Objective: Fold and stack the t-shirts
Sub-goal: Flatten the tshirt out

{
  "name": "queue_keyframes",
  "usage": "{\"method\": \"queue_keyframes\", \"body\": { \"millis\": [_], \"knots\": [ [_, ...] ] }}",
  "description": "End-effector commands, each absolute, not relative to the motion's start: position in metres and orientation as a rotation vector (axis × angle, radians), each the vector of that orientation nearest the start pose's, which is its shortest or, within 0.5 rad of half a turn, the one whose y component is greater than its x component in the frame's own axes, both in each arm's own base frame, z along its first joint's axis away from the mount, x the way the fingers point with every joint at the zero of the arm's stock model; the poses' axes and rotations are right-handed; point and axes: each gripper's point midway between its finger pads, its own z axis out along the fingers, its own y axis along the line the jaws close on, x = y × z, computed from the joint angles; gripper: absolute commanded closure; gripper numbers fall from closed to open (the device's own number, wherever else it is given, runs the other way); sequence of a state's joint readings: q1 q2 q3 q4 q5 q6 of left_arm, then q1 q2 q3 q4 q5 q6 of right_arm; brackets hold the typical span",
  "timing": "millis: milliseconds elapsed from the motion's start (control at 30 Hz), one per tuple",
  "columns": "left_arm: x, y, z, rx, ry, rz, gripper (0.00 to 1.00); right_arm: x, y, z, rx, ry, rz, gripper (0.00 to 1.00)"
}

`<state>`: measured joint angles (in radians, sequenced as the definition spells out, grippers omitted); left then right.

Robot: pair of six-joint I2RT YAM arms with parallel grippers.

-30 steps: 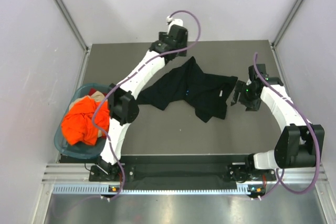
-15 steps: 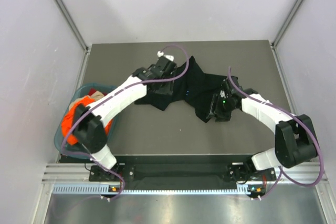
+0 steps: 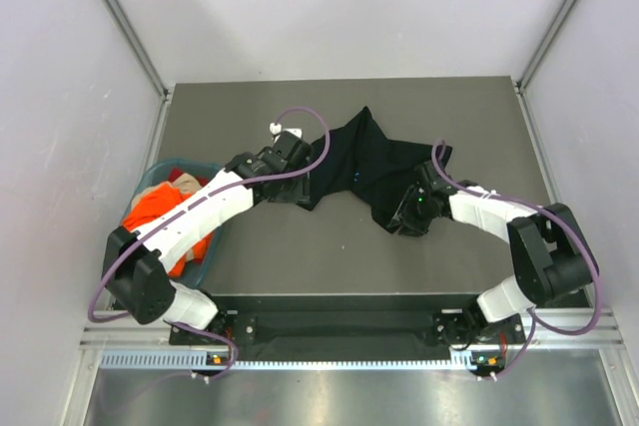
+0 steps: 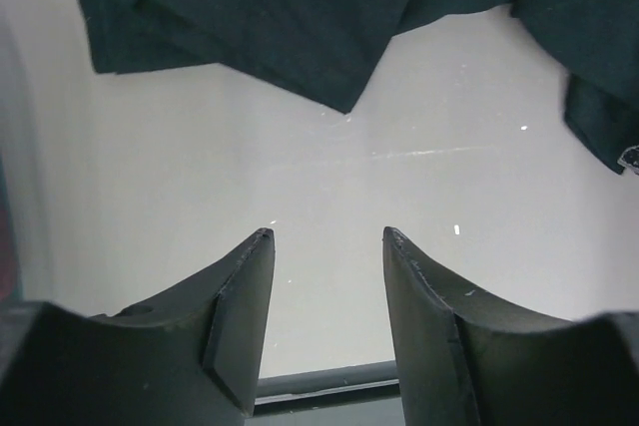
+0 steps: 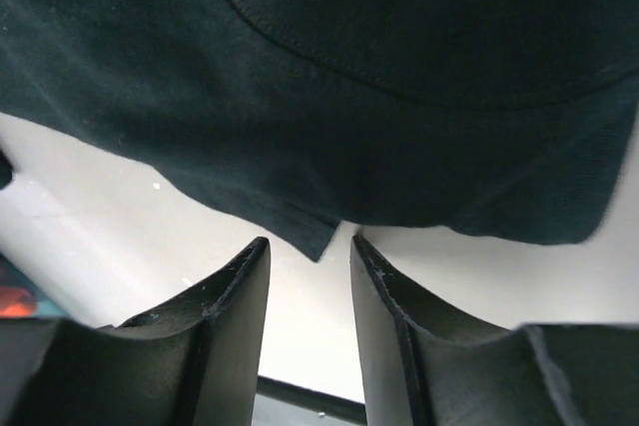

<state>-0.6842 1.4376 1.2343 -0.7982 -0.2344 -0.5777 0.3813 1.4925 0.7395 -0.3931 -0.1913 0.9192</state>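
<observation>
Two pincers flank the black shirt [image 3: 374,162], rumpled on the desk [image 3: 300,261], so the step in hand looks like taking hold to spread it before folding; the orange shirt [image 3: 148,214] sits in the basket [image 3: 170,164], well left of the black one. The left pincer [image 4: 327,236] stands apart and empty just off the black shirt's left corner; the right pincer [image 5: 308,241] is narrowly apart, clamped on nothing, a hem corner at its tips; next, I judge, each must close on an edge and draw outward.
</observation>
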Motion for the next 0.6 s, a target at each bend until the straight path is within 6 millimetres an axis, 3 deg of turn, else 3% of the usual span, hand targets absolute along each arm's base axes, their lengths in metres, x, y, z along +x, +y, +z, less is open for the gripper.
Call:
{"method": "queue_keyframes", "body": {
  "millis": [0, 133, 267, 367, 567],
  "knots": [
    [0.276, -0.191, 0.161, -0.026, 2.521, -0.155, 0.46, 0.26, 0.179, 0.022, 0.74, 2.716, 0.598, 0.62],
    [0.275, -0.189, 0.151, -0.025, 2.571, -0.107, 0.46, 0.258, 0.179, 0.013, 0.769, 2.738, 0.561, 0.65],
    [0.276, -0.186, 0.137, -0.027, 2.61, -0.03, 0.43, 0.266, 0.169, 0.01, 0.767, 2.702, 0.467, 0.77],
    [0.282, -0.189, 0.126, -0.012, 2.637, 0.003, 0.37, 0.272, 0.164, 0.014, 0.687, 2.709, 0.412, 1.0],
    [0.301, -0.213, 0.099, 0.032, 2.67, -0.038, 0.34, 0.273, 0.151, 0.036, 0.508, 2.703, 0.323, 1.0]
  ]
}}
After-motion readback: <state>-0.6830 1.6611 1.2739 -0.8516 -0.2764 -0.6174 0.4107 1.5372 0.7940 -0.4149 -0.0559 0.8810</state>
